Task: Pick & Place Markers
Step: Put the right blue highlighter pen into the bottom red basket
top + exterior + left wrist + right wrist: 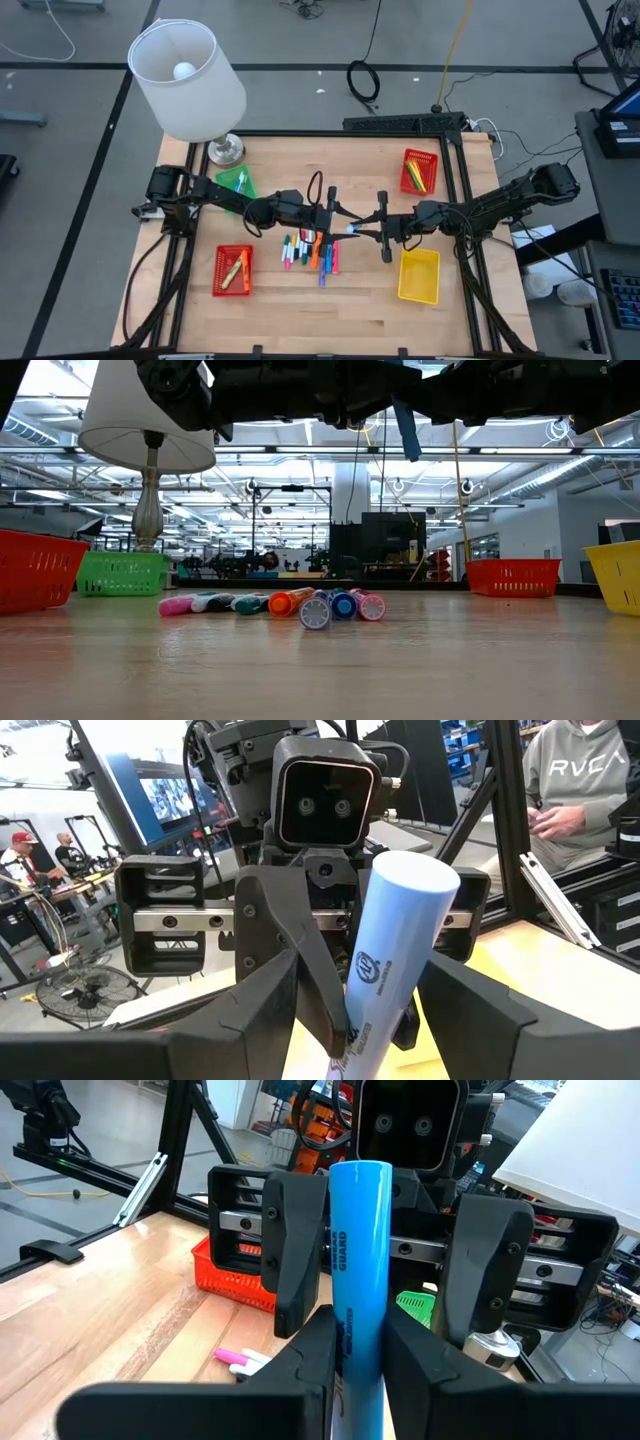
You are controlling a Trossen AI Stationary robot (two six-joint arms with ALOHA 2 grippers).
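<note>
A: Where is the slim, bright blue plastic marker [360,1280]?

B: In the air over the middle of the pale wooden table [300,310], between the two arms. The right gripper [362,1370] clamps its lower barrel. The left gripper [390,1265] faces it with its fingers spread either side of the barrel, apparently not touching.

A: So a handover?

B: That's my reading. The left fingers should close squarely across the barrel, clear of the right's, and grip before the right lets go.

A: What could go wrong?

B: The barrel is a smooth, glossy cylinder with printed lettering, so it could roll or slide between flat, hard, dark pads. A centred, firm pinch should hold it.

A: And the rest?

B: The loose coloured markers [310,250] lie side by side below the grippers. The yellow slotted plastic basket [418,275] sits just beside the right arm.
</note>
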